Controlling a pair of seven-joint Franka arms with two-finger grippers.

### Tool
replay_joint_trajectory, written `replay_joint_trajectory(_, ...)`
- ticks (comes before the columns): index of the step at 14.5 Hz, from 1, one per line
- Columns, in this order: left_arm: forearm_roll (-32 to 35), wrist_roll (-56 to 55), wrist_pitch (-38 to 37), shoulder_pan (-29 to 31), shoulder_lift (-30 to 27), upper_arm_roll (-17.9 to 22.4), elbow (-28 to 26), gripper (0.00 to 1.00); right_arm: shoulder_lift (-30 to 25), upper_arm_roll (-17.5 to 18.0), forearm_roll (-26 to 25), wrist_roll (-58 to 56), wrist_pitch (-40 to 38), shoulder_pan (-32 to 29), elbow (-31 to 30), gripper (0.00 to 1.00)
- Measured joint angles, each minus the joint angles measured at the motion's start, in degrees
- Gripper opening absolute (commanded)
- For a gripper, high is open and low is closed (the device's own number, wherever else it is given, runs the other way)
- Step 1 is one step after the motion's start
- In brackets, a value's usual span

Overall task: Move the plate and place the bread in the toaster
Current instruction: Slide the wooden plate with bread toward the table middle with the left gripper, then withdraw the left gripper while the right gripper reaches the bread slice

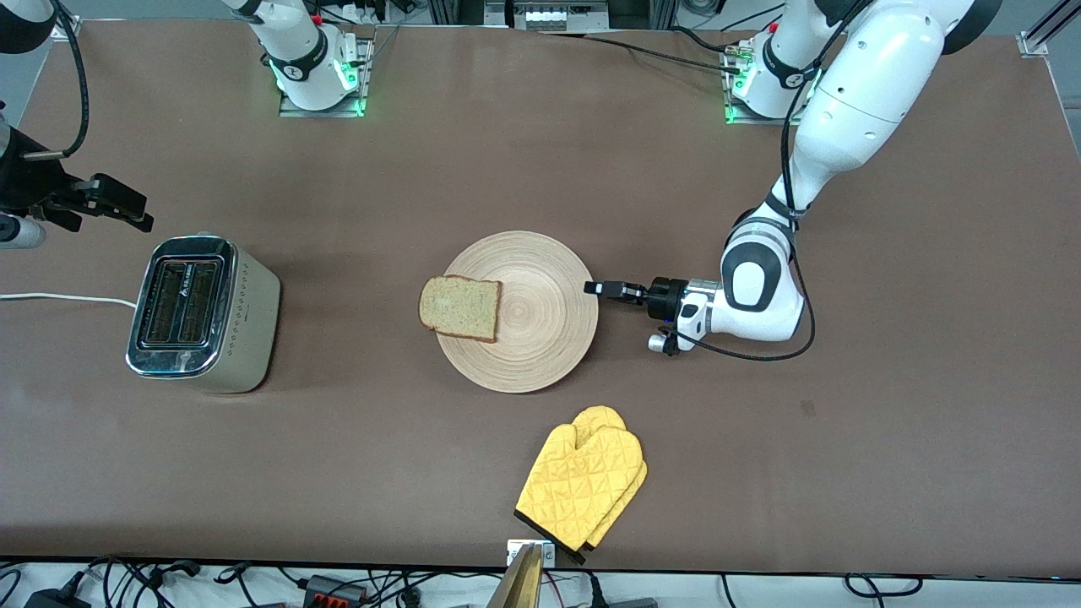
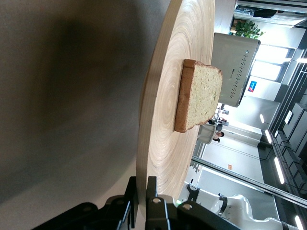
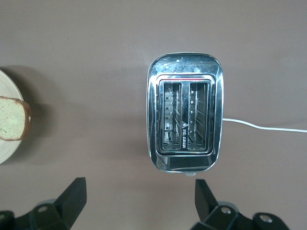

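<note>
Neither half of the task looks finished: the bread point(image 1: 460, 307) is not yet in the toaster point(image 1: 203, 314), and whether the plate point(image 1: 540, 338) has been moved at all cannot be judged from where it lies.

Reading the front view from left to right, the right gripper point(image 1: 118, 207) hangs in the air at about eleven o'clock from the toaster, toward the right arm's end of the table, its fingers spread wide and holding nothing; its wrist camera looks straight down on the toaster. The toaster stands upright at nine o'clock from the plate, well apart from it, its white cord point(image 1: 59, 297) trailing off the table's edge. Both slots point(image 3: 184, 116) are empty, only the wire guides showing inside.

At the table's middle the plate carries the single slice, which lies flat at the plate's nine o'clock side, its crust overhanging the rim toward the toaster. A yellow oven mitt point(image 1: 583, 485) lies at about five o'clock from the plate, nearer the front camera.

At the plate's three o'clock edge the left gripper point(image 1: 601, 289) sits low, its fingers closed on the rim point(image 2: 144, 158), one above and one below.

What is left: shifting the plate, lifting the slice and dropping it into a slot.
</note>
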Motion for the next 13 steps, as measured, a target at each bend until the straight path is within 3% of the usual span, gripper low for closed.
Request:
replay_joint_trajectory(7, 0.0, 0.0, 1.8, -2.1, 0.9, 0.0, 0.2, 0.03, 0.0, 0.0, 0.0, 0.0, 0.0, 0.0, 0.0, 1.0)
replay_joint_trajectory(13, -0.1, 0.0, 2.0, -2.6, 1.4, 0.0, 0.5, 0.23, 2.2, 0.3, 0.1, 0.1, 1.3, 2.5, -0.9, 1.0)
